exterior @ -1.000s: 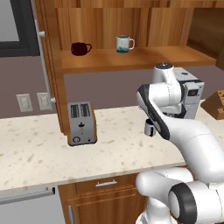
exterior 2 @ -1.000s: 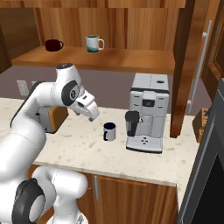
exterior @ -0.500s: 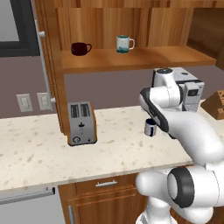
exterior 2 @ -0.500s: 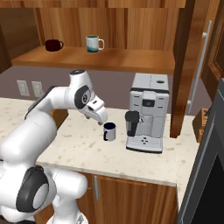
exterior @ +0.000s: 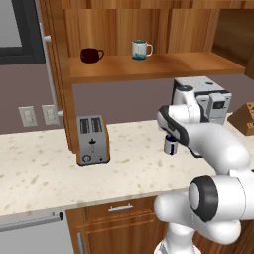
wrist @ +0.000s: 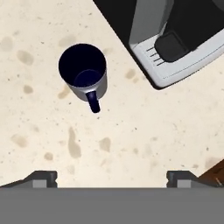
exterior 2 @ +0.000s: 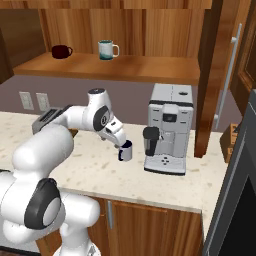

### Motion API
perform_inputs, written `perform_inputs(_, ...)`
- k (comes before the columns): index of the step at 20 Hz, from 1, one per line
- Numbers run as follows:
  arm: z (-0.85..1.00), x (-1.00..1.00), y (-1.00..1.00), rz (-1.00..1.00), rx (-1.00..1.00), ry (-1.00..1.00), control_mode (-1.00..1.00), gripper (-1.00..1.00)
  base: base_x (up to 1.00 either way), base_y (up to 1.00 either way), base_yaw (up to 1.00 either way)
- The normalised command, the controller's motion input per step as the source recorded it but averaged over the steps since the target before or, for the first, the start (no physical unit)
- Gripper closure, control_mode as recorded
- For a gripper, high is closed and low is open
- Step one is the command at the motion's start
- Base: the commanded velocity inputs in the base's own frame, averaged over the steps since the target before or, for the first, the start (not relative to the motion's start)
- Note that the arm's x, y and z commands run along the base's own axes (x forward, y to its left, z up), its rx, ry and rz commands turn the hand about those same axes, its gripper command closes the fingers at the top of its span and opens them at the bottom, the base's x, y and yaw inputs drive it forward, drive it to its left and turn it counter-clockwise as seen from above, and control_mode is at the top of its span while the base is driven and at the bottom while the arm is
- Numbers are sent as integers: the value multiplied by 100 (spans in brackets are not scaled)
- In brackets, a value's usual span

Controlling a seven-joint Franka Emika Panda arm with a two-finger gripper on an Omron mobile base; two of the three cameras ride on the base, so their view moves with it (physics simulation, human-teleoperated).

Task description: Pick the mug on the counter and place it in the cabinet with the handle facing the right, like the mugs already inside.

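**Ana:** Hand view first: the claw (wrist: 112,177) has its fingertips (wrist: 41,178) spread as wide as they go, nothing between them, touching nothing. It hangs above the counter (wrist: 144,131), and the mug (wrist: 83,71) sits up and to the left of the gap, not under it.

**Ben:** So released and empty. Where does the mug stand in the room?

**Ana:** Upright on the counter (exterior 2: 90,170), just beside the coffee machine (exterior 2: 167,127) on its left, in the right base view. The mug (exterior 2: 125,150) is right below the claw (exterior 2: 119,143) there. Its handle (wrist: 92,102) points toward the bottom of the hand view, toward the claw's side.

**Ben:** What could go wrong?

**Ana:** I'd judge three things. A straight descent from this offset could land a finger on the rim or the handle and tip or spin the mug. A push to the side could knock it against the coffee machine, which is close. And a grip that ignores the handle's direction could leave it facing wrong on the cabinet (exterior: 149,67) shelf.

**Ben:** The reference?

**Ana:** The maroon mug (exterior: 90,55) and the teal-rimmed mug (exterior: 140,49) stand well apart on the shelf in the left base view, handles to the right. There is free board to the right of them.
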Motion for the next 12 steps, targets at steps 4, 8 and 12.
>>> perform_inputs(4,-38,27,-2,0,5,0,-100,-100,0,0,0)
perform_inputs(8,-34,20,-8,0,0,-1,-100,-100,0,0,0)
perform_inputs(12,-38,17,-7,0,0,0,-100,-100,0,0,0)
